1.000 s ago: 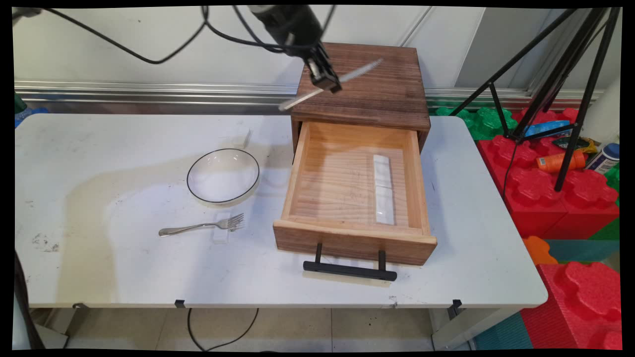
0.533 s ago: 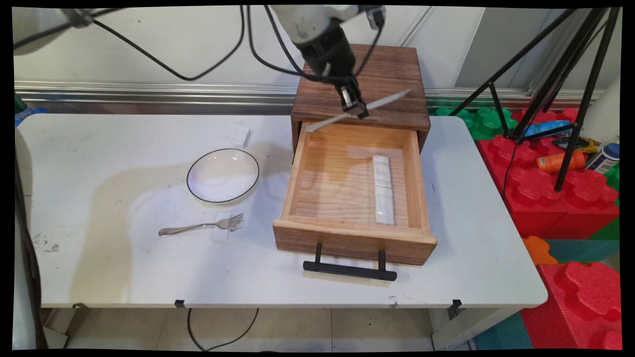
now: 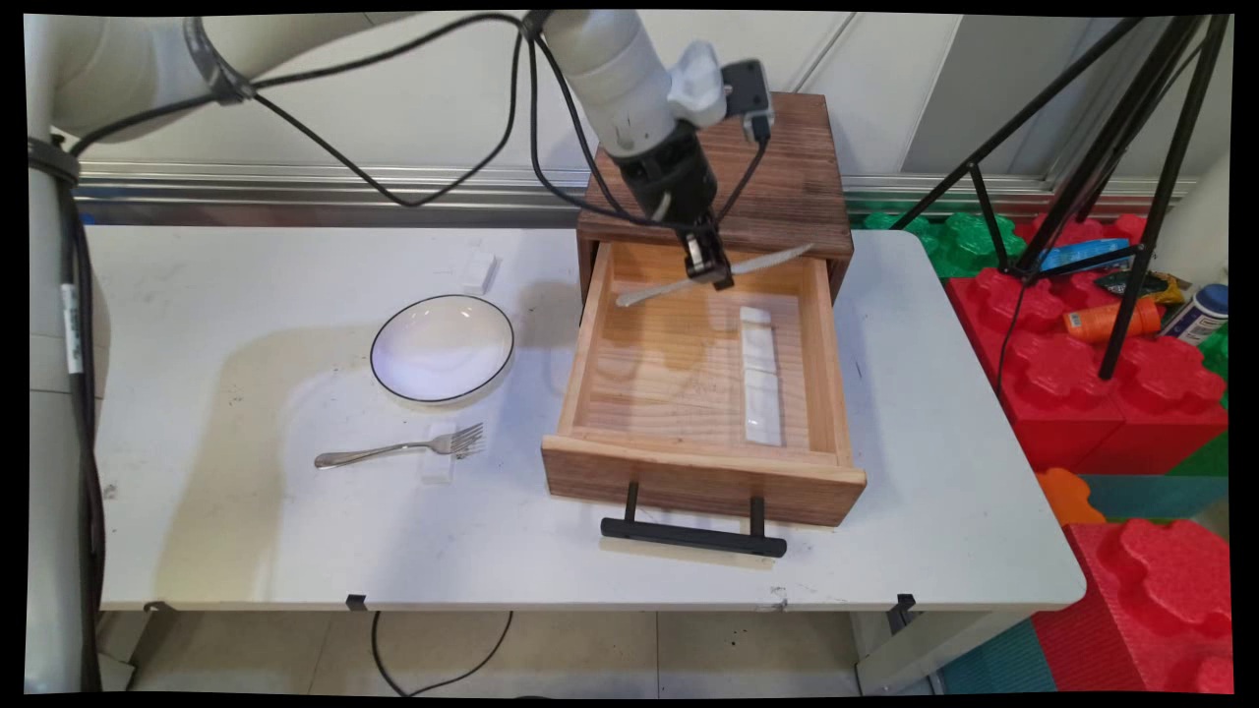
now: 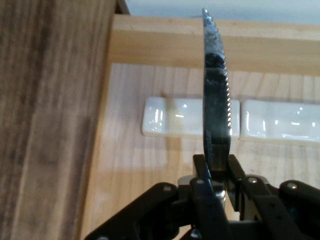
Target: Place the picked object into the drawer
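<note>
White table [image 3: 246,531] is set before a pale wall, with a dark wooden cabinet [image 3: 787,187] at its far edge and the light wooden drawer [image 3: 679,374] pulled fully open. Gripper [image 3: 710,267] is held above the drawer's back part, fingers [image 4: 204,172] clamped on a serrated knife [image 3: 757,264] that lies roughly level, clear of the drawer floor. Two white ceramic rests [image 3: 759,374] lie end to end along the drawer's right side. White bowl [image 3: 443,347] and fork [image 3: 398,450] are seen left of the drawer.
</note>
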Robot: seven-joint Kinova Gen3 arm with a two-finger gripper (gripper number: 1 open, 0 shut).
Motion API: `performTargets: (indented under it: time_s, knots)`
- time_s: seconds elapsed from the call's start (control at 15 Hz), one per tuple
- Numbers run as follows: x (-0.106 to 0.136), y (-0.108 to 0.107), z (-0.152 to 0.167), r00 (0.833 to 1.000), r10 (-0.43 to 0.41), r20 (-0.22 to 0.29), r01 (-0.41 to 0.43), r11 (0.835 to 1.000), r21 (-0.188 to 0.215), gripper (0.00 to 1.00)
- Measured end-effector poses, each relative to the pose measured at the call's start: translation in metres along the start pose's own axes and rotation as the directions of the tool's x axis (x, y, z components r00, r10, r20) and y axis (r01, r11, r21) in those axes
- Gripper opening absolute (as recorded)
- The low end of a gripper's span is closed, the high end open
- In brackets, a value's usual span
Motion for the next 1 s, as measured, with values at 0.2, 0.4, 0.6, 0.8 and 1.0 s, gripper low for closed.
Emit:
performTargets:
  time_s: [0.2, 0.4, 0.6, 0.8, 1.0]
  knots:
    - [-0.008, 0.000, 0.022, 1.000, 0.013, 0.011, -0.012, 1.000, -0.024, 0.00]
    - [-0.014, -0.001, 0.037, 1.000, 0.021, 0.017, -0.021, 0.999, -0.039, 0.00]
    - [-0.019, -0.004, 0.052, 0.999, 0.029, 0.026, -0.028, 0.998, -0.049, 0.00]
    - [-0.024, -0.007, 0.065, 0.999, 0.041, 0.034, -0.039, 0.998, -0.056, 0.00]
    - [-0.028, -0.010, 0.075, 0.998, 0.056, 0.043, -0.053, 0.997, -0.061, 0.00]
